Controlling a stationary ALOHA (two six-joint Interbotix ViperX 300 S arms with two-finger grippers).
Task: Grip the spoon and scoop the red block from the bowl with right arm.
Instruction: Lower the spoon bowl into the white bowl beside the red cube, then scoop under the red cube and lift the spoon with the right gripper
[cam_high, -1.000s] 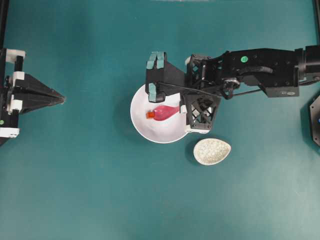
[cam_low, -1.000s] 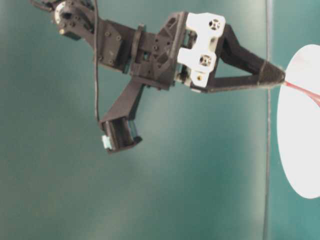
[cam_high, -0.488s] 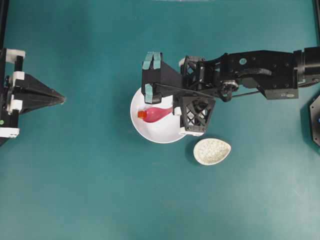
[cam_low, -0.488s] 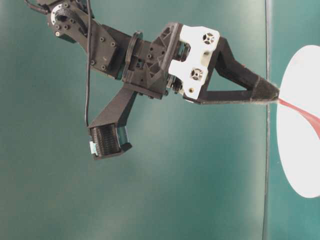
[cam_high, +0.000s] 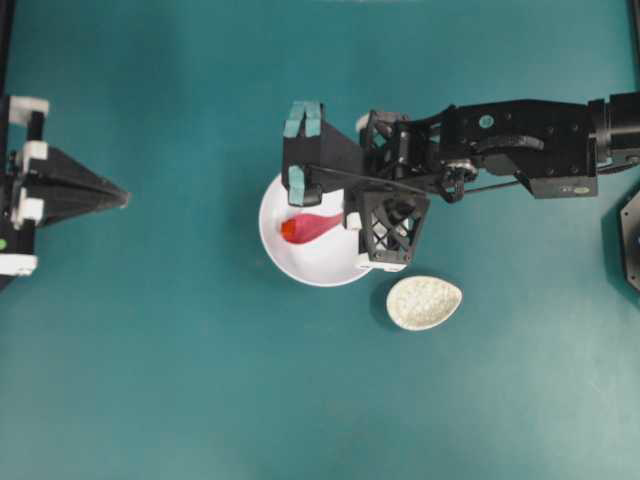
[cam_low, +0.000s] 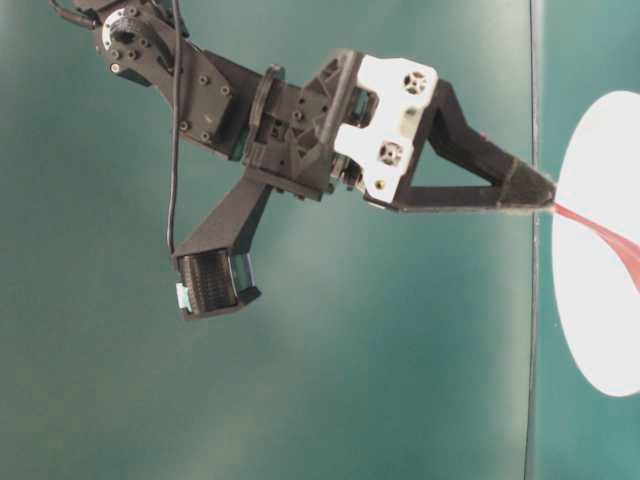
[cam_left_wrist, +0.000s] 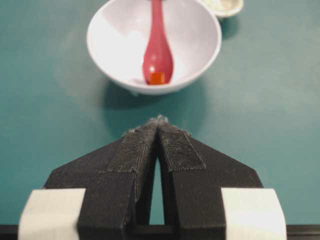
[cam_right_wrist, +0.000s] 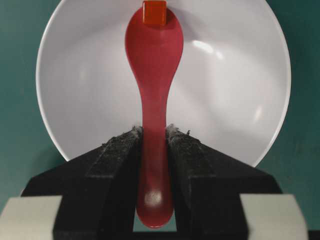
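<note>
Spoon (cam_right_wrist: 154, 75) grip is already established: the handle is clamped between the jaws of the right gripper (cam_right_wrist: 154, 135), seen at lower centre of the right wrist view. The scoop end is extended into the bowl (cam_right_wrist: 235, 100), toward the top of that frame. The red block (cam_right_wrist: 154, 12) is located at the very tip of the scoop, against the far wall of the bowl. In the left wrist view the red block appears to sit on the front lip of the scoop, but whether it is fully carried or only touched cannot be told. The gripping step is judged complete. The scooping step is judged under way, and lifting the block clear of the bowl is left to be done.

The left gripper (cam_left_wrist: 158, 122) is held closed and empty at lower centre of its own view, well apart from the bowl.

Counted items: one spoon, one red block, one bowl, one speckled dish (cam_high: 424, 302) just beside the bowl at its lower right in the overhead view, and two grippers.
</note>
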